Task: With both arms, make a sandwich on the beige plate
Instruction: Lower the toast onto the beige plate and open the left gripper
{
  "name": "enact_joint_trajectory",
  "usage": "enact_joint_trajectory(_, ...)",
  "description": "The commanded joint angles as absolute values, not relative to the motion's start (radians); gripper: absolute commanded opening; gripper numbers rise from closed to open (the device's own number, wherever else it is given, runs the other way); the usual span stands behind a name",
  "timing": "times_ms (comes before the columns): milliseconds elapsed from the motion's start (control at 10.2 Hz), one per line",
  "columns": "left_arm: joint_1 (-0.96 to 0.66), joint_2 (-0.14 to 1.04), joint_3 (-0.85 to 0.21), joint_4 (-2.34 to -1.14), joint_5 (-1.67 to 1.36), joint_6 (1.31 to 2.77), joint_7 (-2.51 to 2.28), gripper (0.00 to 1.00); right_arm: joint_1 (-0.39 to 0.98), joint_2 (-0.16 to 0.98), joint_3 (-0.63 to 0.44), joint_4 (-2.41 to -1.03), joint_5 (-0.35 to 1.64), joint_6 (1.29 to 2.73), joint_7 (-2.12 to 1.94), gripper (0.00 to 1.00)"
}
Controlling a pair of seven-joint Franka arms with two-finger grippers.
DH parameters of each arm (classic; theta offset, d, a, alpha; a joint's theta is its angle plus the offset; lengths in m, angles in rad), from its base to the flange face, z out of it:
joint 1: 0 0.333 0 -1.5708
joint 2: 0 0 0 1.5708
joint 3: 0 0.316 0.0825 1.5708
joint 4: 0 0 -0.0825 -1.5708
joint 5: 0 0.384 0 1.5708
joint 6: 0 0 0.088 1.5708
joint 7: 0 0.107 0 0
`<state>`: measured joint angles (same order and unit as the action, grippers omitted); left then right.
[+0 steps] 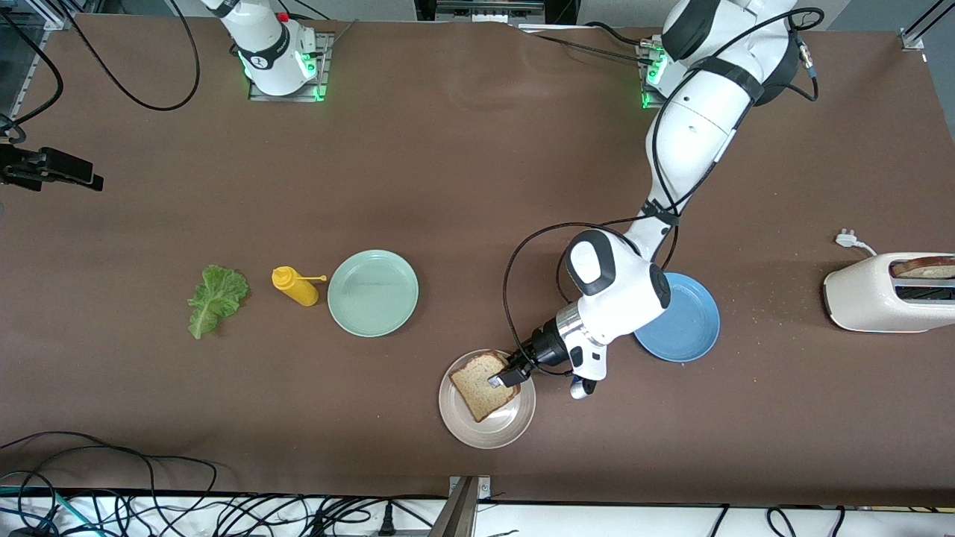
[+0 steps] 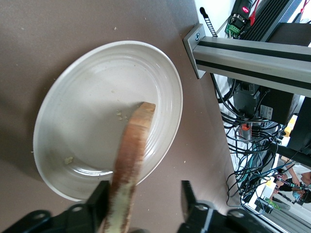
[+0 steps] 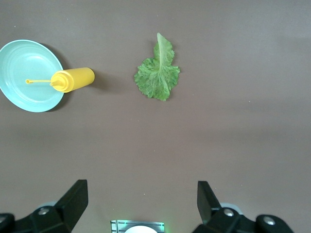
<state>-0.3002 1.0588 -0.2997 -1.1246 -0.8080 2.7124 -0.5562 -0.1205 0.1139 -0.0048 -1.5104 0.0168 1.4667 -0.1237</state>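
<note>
The right arm waits, and the right gripper [image 3: 141,183] hangs above the worktop [image 1: 448,186], toward the right arm's end from the beige plate [image 1: 489,429]. Its jaws are spread wide with nothing between them. Its wrist view looks down on the leaf, the bottle and the green plate.

A crinkly lettuce leaf [image 1: 216,298] lies flat on the worktop. It is well apart from the beige plate, toward the right arm's end and farther from the front camera than the plate. A yellow squeeze bottle [image 1: 296,286] stands upright between the leaf and the beige plate. Its nozzle reaches the rim of a mint-green plate [image 1: 373,293], which sits near the beige plate on that same side.

One slice of brown bread [image 1: 481,388] rests on the beige plate. Its lower end is on the plate floor and its upper edge is raised at the left gripper [image 1: 501,379]. The left gripper's jaws stand apart around that edge. The crust touches one finger [image 2: 99,204], and a clear gap remains to the other.

A blue plate [image 1: 690,328] sits near the beige plate toward the left arm's end, partly under the left arm. A white toaster [image 1: 880,294] stands well apart from the beige plate, at that same end, with a bread slice [image 1: 925,267] in its slot.
</note>
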Motion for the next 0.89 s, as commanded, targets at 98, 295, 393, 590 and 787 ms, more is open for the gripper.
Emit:
enact_joint_trajectory(98,-0.302,1.054,-0.273,-1.110,-0.778,2.717,-0.531,1.00,-0.124,0.147,-0.003,-1.494,0.012,1.454,-0.137,1.00)
enact_joint_trajectory(295,-0.295,1.017,-0.262,-1.166,-0.726,2.711,-0.531,1.00,-0.126,0.188,-0.003,-1.494,0.009,1.456,-0.137,1.00)
enact_joint_trajectory(393,-0.288,0.996,-0.258,-1.196,-0.713,2.706,-0.531,1.00,-0.127,0.204,-0.003,-1.494,0.006,1.459,-0.137,1.00)
enact_joint_trajectory(590,-0.284,0.985,-0.258,-1.216,-0.672,2.704,-0.535,1.00,-0.133,0.235,-0.005,-1.494,0.005,1.466,-0.135,1.00)
enact_joint_trajectory(787,-0.294,0.988,-0.252,-1.216,-0.670,2.706,-0.537,1.00,-0.143,0.261,-0.005,-1.494,-0.001,1.492,-0.135,1.00)
